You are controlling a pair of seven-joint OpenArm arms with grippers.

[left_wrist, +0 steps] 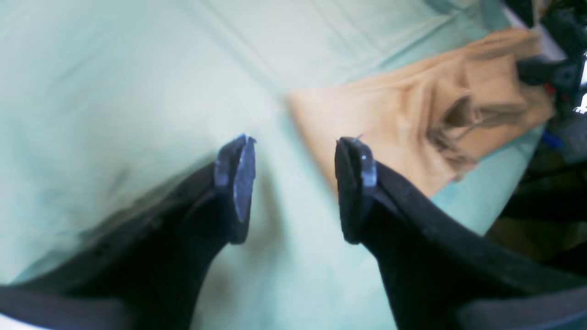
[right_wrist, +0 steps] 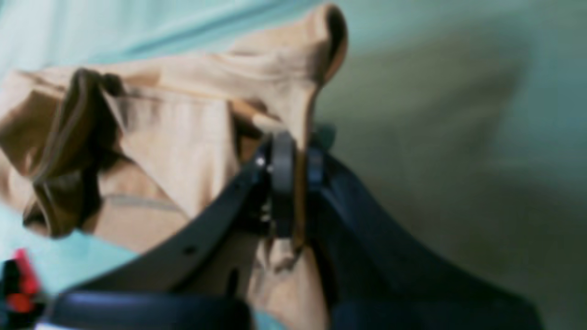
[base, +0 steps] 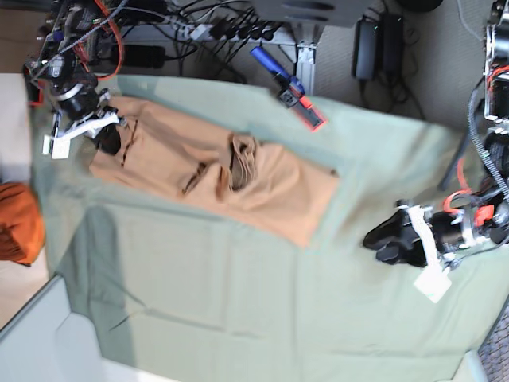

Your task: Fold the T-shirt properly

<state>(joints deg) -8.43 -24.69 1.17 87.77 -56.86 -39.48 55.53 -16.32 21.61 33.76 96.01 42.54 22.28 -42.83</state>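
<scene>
The peach-tan T-shirt (base: 215,171) lies crumpled across the sage-green cloth (base: 238,302), with a bunched fold near its middle. My right gripper (right_wrist: 296,165), at the base view's upper left (base: 111,131), is shut on an edge of the T-shirt (right_wrist: 183,123), with fabric pinched between its pads. My left gripper (left_wrist: 293,183) is open and empty, hovering over the green cloth beside the T-shirt's near corner (left_wrist: 390,119); in the base view it is at the right (base: 382,239), apart from the shirt.
A bunched vivid-orange cloth (base: 17,223) lies at the left edge. A blue and red tool (base: 288,86) lies at the cloth's far edge. Cables and power bricks (base: 366,40) are beyond the table.
</scene>
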